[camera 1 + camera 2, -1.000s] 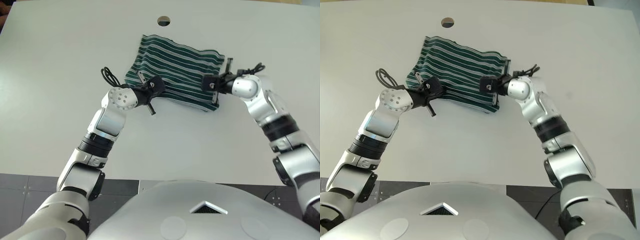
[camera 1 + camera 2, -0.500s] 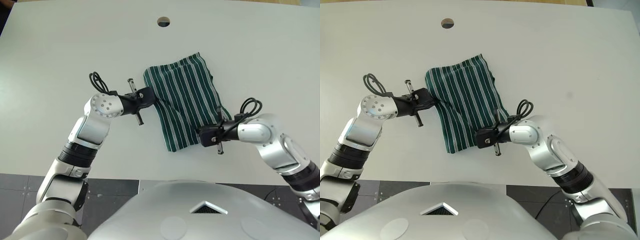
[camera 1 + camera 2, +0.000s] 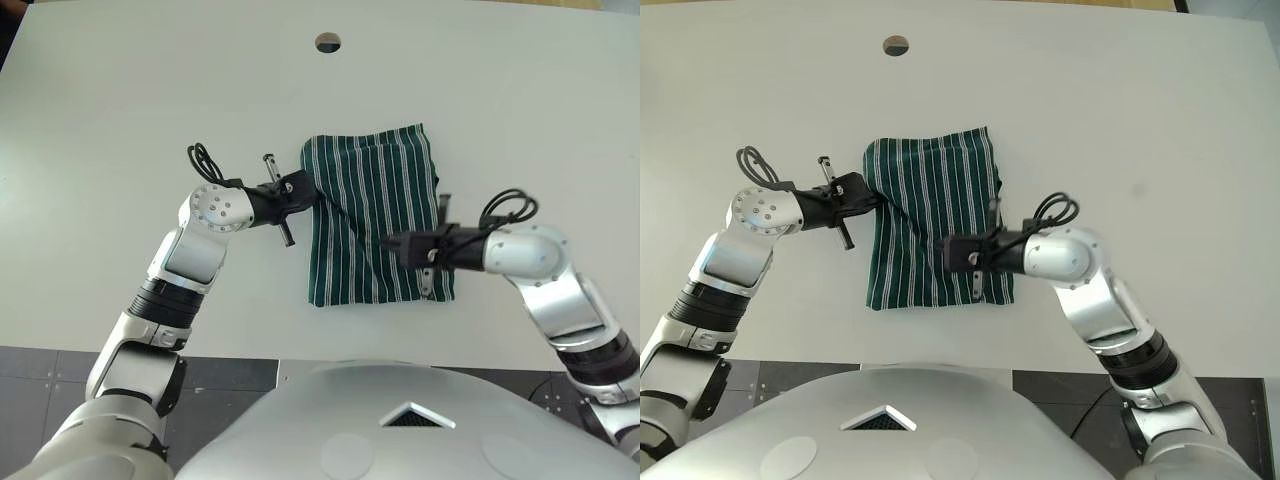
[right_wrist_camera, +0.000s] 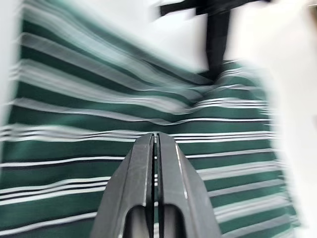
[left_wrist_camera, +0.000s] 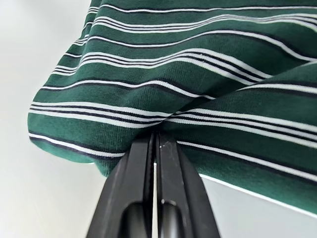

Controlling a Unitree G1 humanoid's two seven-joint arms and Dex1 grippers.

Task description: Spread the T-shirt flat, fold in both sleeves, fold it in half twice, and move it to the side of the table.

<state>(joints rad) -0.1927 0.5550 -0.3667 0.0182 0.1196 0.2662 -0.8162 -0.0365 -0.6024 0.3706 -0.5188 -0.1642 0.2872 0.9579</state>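
- Left hand (image 3: 303,188) pinches the T-shirt (image 3: 372,185) edge just ahead; a hard tug could pull the folds open.
- Right hand (image 3: 393,243), pinching cloth beneath it, could bunch it along the counter (image 3: 150,100).

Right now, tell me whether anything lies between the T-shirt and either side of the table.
Nothing visible does. The T-shirt, pinched by the left gripper and the right gripper, lies on the table; the table's round hole sits near the far edge.

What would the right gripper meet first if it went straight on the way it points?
The T-shirt: the right gripper, shut on its cloth, points across it. The left gripper lies beyond, probably off that line.
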